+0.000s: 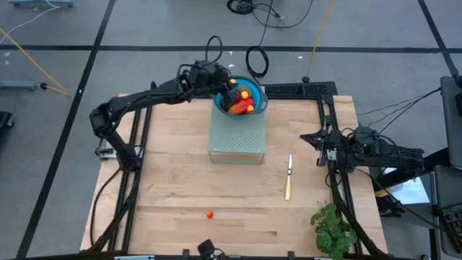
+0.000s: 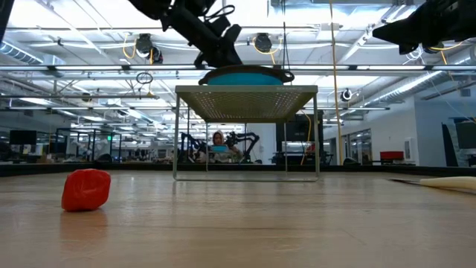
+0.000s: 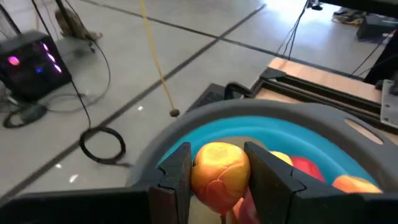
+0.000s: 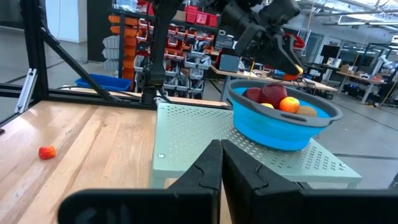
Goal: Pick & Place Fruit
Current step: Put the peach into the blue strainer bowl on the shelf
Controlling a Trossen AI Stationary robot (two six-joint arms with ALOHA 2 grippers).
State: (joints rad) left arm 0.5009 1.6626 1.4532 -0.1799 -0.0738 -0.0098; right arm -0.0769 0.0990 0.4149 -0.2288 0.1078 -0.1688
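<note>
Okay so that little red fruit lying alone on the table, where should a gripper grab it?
Take the small red fruit across its middle, coming straight down from above. It sits alone on bare wood, low and roundish, so the fingers can close on opposite sides.

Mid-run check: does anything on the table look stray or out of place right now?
One small red fruit piece lies alone on the bare wood near the table's front edge, far from the blue bowl on the perforated stand, where the rest are. The left gripper holds a small yellow-red fruit over the bowl.
</note>
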